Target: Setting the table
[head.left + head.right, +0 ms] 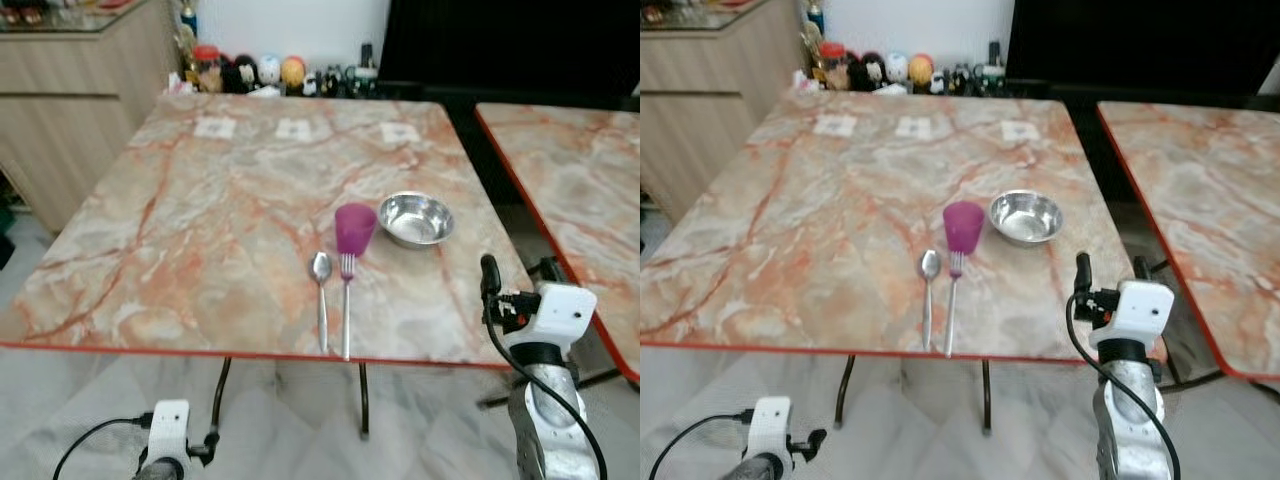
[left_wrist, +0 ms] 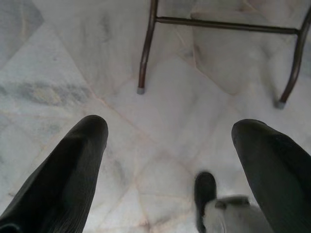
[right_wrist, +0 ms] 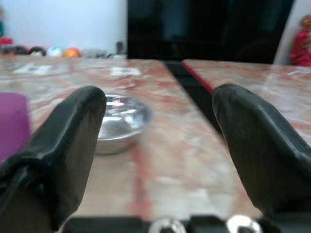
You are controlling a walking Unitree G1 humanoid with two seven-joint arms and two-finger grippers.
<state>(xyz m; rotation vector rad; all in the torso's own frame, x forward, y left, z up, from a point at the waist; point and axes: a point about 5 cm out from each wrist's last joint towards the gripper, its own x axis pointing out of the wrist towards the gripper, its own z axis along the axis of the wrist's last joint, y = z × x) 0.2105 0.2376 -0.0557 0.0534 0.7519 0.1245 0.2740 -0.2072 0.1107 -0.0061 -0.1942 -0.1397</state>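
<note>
On the marble table (image 1: pixel 200 230) stand a purple cup (image 1: pixel 355 229) and, to its right, a steel bowl (image 1: pixel 416 218). A spoon (image 1: pixel 321 296) and a fork (image 1: pixel 347 300) lie side by side in front of the cup, handles toward the near edge. My right gripper (image 1: pixel 488 280) is raised at the table's near right corner, well above the tabletop. It is open and holds nothing; the bowl (image 3: pixel 116 124) lies ahead between its fingers (image 3: pixel 68 145). My left gripper (image 2: pixel 170 160) hangs low below the table, open over the floor.
A second marble table (image 1: pixel 570 170) stands to the right across a narrow gap. Small paper cards (image 1: pixel 297 128) lie at the table's far side. Jars and figurines (image 1: pixel 270 72) line the wall behind, with a wooden cabinet (image 1: pixel 70 100) at the left. Metal table legs (image 2: pixel 146 48) stand on the floor.
</note>
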